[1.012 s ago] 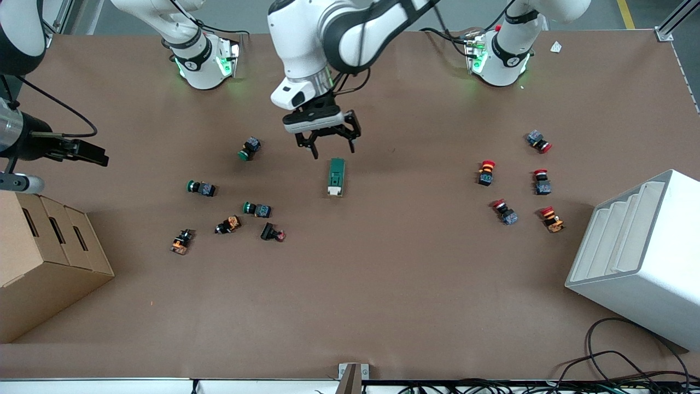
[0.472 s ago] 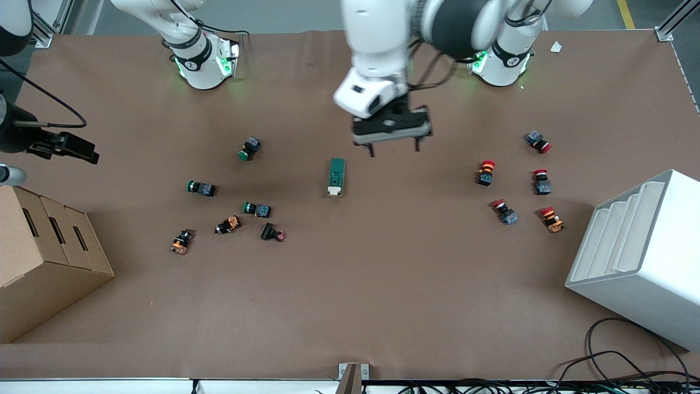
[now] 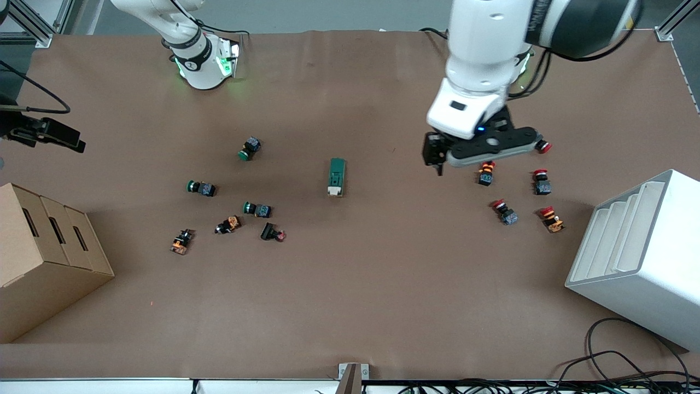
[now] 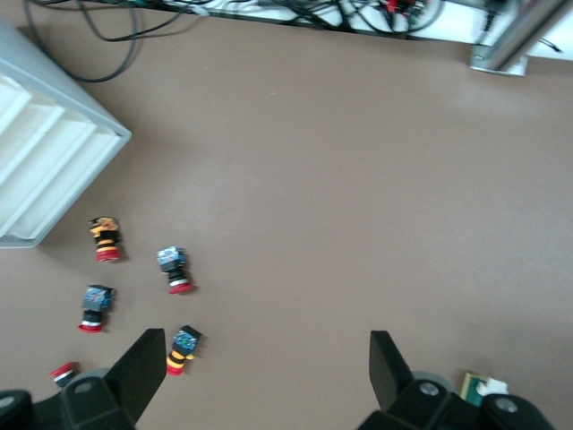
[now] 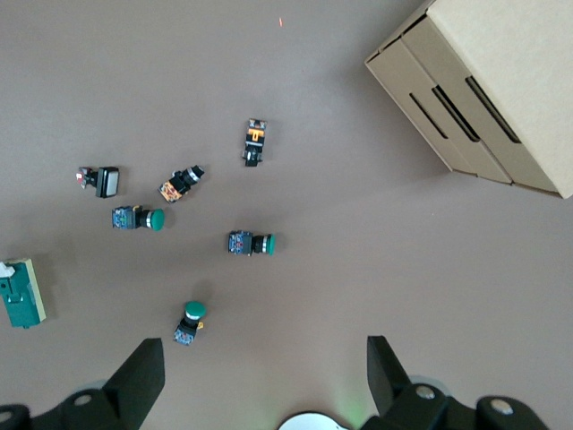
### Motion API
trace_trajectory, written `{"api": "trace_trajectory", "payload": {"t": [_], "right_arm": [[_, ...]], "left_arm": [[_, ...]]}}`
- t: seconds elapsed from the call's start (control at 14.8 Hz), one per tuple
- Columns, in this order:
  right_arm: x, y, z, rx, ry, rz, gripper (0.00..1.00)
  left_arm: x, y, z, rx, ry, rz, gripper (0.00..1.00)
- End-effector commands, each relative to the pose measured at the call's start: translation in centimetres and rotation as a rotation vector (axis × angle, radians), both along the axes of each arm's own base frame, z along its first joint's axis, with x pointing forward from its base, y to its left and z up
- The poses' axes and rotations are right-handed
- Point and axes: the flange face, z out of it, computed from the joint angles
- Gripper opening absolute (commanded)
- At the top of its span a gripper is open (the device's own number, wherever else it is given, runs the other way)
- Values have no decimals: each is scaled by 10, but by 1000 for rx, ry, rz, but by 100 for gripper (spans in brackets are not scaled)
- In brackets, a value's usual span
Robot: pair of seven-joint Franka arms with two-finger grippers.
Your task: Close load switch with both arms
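A: Load switch (image 3: 336, 177)? 
B: Flat on the desk (image 3: 350, 295), mid-table, touching no fingers. 
A: Left gripper (image 3: 481, 158)? 
B: Over the red push buttons (image 3: 485, 172), fingers wide (empty). 
A: Right gripper (image 5: 260, 381)? 
B: Up over its own end, above the green buttons (image 5: 251, 243), fingers wide.

A wide table covered in brown paper (image 3: 350, 295) fills the scene. A tan cardboard box (image 3: 38, 257) sits at the right arm's end, a white stepped plastic bin (image 3: 645, 257) at the left arm's end. Black cables (image 3: 618, 366) trail along the table's nearest edge.
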Motion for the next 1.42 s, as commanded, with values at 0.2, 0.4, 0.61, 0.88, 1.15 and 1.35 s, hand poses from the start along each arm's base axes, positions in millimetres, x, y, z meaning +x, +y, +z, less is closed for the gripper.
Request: {"api": "trace_trajectory", "payload": {"t": [0.2, 0.4, 0.61, 0.88, 1.15, 1.35], "right_arm": [[-14, 3, 1, -1, 57, 15, 100], [-20, 3, 3, 0, 60, 15, 100], [-30, -2, 3, 2, 50, 7, 100], [-39, -2, 6, 3, 21, 9, 100], [-46, 5, 17, 1, 4, 23, 100], [-52, 6, 21, 1, 11, 21, 100]], "left_arm": [[18, 86, 30, -76, 36, 25, 100], [22, 148, 40, -85, 91, -125, 100], [14, 204, 48, -60, 116, -198, 100], [0, 255, 59, -131, 165, -195, 100], [-28, 268, 51, -121, 199, -206, 100], [-33, 276, 51, -126, 198, -187, 100]]}}
